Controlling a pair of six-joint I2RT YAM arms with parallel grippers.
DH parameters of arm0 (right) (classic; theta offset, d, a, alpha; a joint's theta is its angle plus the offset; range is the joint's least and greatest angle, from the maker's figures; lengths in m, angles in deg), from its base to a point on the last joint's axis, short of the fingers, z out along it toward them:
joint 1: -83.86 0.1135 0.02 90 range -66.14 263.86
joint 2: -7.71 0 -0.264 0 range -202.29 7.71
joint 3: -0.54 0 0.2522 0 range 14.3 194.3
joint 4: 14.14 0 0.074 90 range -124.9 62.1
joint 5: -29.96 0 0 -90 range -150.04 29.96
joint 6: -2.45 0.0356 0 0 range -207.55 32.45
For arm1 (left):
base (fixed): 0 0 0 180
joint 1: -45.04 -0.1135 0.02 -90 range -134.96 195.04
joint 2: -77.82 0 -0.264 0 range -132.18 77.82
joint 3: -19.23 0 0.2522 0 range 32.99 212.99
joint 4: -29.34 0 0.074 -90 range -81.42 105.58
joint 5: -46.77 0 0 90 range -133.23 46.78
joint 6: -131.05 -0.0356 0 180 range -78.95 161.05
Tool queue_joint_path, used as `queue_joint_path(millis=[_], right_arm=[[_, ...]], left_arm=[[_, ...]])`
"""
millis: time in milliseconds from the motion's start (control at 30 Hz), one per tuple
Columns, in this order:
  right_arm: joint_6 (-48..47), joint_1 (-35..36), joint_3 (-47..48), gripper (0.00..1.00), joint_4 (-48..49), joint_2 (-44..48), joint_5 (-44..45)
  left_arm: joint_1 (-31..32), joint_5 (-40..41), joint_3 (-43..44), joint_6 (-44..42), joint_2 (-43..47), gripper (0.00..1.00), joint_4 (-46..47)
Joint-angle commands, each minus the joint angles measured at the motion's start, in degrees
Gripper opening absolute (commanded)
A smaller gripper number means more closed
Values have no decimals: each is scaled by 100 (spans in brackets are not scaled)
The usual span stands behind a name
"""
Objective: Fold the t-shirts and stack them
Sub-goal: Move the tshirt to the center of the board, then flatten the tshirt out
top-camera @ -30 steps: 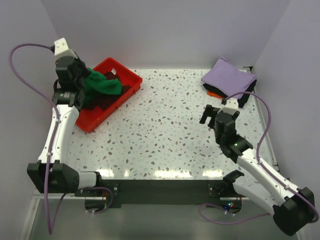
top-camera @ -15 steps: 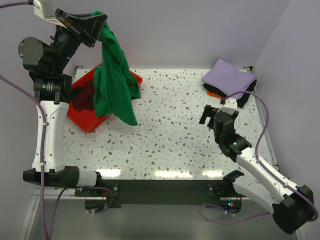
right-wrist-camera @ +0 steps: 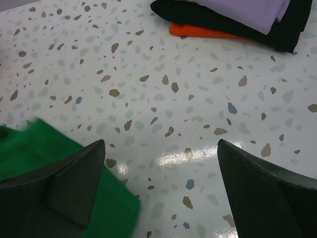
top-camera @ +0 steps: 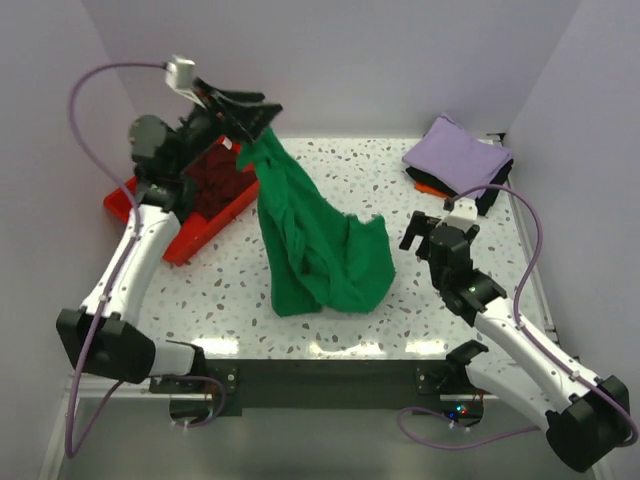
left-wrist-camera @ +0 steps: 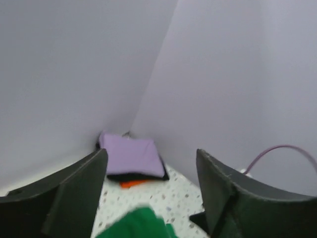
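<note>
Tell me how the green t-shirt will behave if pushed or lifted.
Likely very floppy: the green t-shirt drapes in long folds and heaps on the table. Probably light, being thin cloth. Pushed, it would likely bunch and wrinkle rather than slide as one piece.

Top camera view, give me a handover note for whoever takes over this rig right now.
The left gripper is opening, the green t-shirt's top end still between its fingers.
The right gripper is open and empty.
The green t-shirt is hanging unfolded in the centre, its top end in the left gripper.
Done: folded stack, lavender over black and orange, far right corner.
To do: fold and stack the green one, then the maroon t-shirt in the red tray.
</note>
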Motion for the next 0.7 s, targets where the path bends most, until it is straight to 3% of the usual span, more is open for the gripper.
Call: queue_joint_path(millis=[0,100,300,500,667], right_arm=[[65,-23,245,99,-123,18,-25],[64,-32,202,98,-11,-79,-253],[135,3,43,97,437,-422,-1253],[310,353,-212,96,589,-773,-1292],[556,513,-387,96,395,-976,-1185]], left_arm=[[361,661,-1559,-704,-568,82,-515],[686,1671,-2370,-1171,-596,86,-571],[986,3122,-4548,-1313,624,88,-500],[1039,3993,-5474,-1277,2293,88,-1088],[1091,4389,-5703,-1181,2762,86,-1379]])
